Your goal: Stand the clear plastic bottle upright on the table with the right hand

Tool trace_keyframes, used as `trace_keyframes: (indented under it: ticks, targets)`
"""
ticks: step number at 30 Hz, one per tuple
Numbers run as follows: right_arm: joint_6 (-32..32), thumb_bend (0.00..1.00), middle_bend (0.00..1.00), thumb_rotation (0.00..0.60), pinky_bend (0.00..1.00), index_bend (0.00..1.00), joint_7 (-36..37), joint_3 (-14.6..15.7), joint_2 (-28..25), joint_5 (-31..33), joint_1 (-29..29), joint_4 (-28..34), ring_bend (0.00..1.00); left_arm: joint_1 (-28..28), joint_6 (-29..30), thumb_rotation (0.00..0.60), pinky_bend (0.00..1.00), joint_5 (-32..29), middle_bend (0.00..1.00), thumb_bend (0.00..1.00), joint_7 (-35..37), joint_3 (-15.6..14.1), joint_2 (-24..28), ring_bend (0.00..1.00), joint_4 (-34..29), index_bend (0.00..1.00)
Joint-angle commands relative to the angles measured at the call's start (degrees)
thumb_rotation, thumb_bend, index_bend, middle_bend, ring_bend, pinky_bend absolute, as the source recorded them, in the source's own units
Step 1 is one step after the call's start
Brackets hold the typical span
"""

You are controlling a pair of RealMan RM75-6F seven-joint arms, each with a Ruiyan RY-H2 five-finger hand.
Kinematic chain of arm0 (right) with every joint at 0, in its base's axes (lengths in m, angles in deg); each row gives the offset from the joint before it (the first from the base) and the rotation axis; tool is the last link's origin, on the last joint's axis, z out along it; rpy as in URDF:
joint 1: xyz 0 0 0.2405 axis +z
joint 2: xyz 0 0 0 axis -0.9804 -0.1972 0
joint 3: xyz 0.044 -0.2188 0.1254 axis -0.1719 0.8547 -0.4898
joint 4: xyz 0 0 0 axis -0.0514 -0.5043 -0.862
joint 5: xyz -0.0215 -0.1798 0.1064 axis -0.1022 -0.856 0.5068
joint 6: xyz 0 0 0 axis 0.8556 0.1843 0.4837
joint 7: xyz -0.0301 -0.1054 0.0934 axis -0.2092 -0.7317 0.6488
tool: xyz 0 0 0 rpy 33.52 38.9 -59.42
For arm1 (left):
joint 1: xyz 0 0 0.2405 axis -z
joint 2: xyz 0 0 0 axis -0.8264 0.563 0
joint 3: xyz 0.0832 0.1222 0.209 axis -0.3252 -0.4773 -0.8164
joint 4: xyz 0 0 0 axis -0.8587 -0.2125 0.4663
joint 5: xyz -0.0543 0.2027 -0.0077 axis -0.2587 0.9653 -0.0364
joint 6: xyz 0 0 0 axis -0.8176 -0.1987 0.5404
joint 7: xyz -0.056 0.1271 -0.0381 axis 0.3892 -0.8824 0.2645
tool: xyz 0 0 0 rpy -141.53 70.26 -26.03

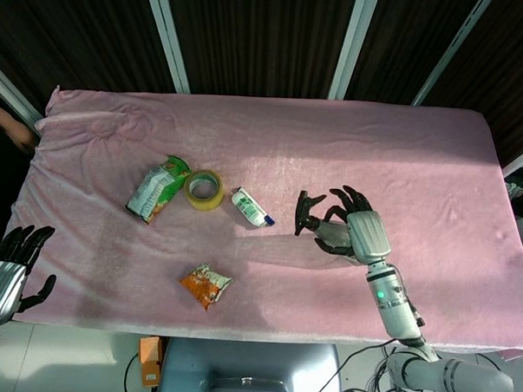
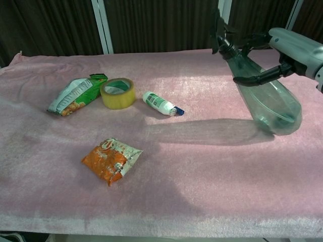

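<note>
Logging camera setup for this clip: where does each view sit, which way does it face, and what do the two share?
Head view: high above the near table edge, looking steeply down on the pink cloth; shows the left hand off the table and the right hand with its forearm.
Chest view: lower, looking across the table toward dark panels; shows only the right hand.
Shared: right hand gripping the tilted clear plastic bottle, tape roll, snack packets.

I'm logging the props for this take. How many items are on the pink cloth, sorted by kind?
Snack packets: 2 (green packet, orange packet)
Tape rolls: 1 (yellow tape roll)
Small white bottles: 1 (small white bottle)
Spray bottles: 1 (clear plastic bottle, held tilted by the right hand)
Total: 5
</note>
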Motion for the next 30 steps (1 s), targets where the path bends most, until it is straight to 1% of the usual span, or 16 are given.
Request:
trace_keyframes:
  ticks: [1, 5, 6, 11, 16, 20, 23, 26, 30]
  targets:
    - [5.56, 0.37, 0.29, 0.600, 0.28, 0.88, 10.64, -1.28, 2.37, -4.16, -3.84, -2.22, 0.14, -0.07, 0.14, 0.600, 0.04, 0.08, 0.10, 0.42, 0.02, -0.05, -0.01, 0.00, 0.04, 0.07]
    - [4.56, 0.37, 0.29, 0.600, 0.32, 0.88, 18.44, -1.62, 3.23, -4.26, -5.02, -4.68, 0.15, -0.01, -0.03, 0.600, 0.04, 0.33, 0.10, 0.42, -0.40, -0.25, -0.07, 0.00, -0.07, 0.07]
    - [4.72, 0.37, 0.29, 0.600, 0.33, 0.88, 19.36, -1.66, 3.40, -4.51, -5.26, -5.23, 0.15, 0.00, -0.02, 0.600, 0.04, 0.39, 0.10, 0.42, -0.47, -0.27, -0.09, 0.00, -0.05, 0.07]
    - [4.55, 0.37, 0.29, 0.600, 0.33, 0.88, 22.38, -1.53, 3.98, -5.16, -6.43, -7.52, 0.16, 0.13, -0.27, 0.600, 0.04, 0.18, 0.10, 0.42, -0.33, -0.21, -0.04, 0.00, -0.06, 0.07]
    - [3.79, 0.37, 0.29, 0.600, 0.33, 0.84, 23.94, -1.49, 3.78, -5.08, -7.48, -7.84, 0.16, 0.31, -0.49, 0.600, 0.04, 0.36, 0.10, 0.42, -0.41, -0.28, -0.16, 0.01, 0.02, 0.06]
    - [3.96, 0.37, 0.29, 0.600, 0.34, 0.76, 24.56, -1.41, 3.64, -5.77, -8.14, -8.67, 0.16, 0.47, -0.78, 0.600, 0.04, 0.44, 0.10, 0.42, -0.75, -0.37, -0.30, 0.01, -0.07, 0.05]
    - [3.95, 0.37, 0.29, 0.600, 0.34, 0.64, 26.04, -1.88, 3.19, -6.13, -8.46, -8.55, 0.16, 0.63, -0.78, 0.600, 0.04, 0.85, 0.10, 0.42, -0.25, -0.47, -0.39, 0.01, 0.12, 0.01]
    - [4.09, 0.37, 0.29, 0.600, 0.34, 0.54, 26.62, -2.15, 2.62, -6.65, -8.69, -8.28, 0.16, 0.76, -0.99, 0.600, 0.04, 0.76, 0.10, 0.42, -0.13, -0.46, -0.53, 0.01, 0.37, 0.00]
    - [4.17, 0.37, 0.29, 0.600, 0.34, 0.45, 26.78, -2.27, 1.83, -7.19, -9.07, -7.57, 0.16, 0.90, -1.09, 0.600, 0.04, 0.80, 0.10, 0.42, -0.04, -0.45, -0.51, 0.01, 0.34, 0.00]
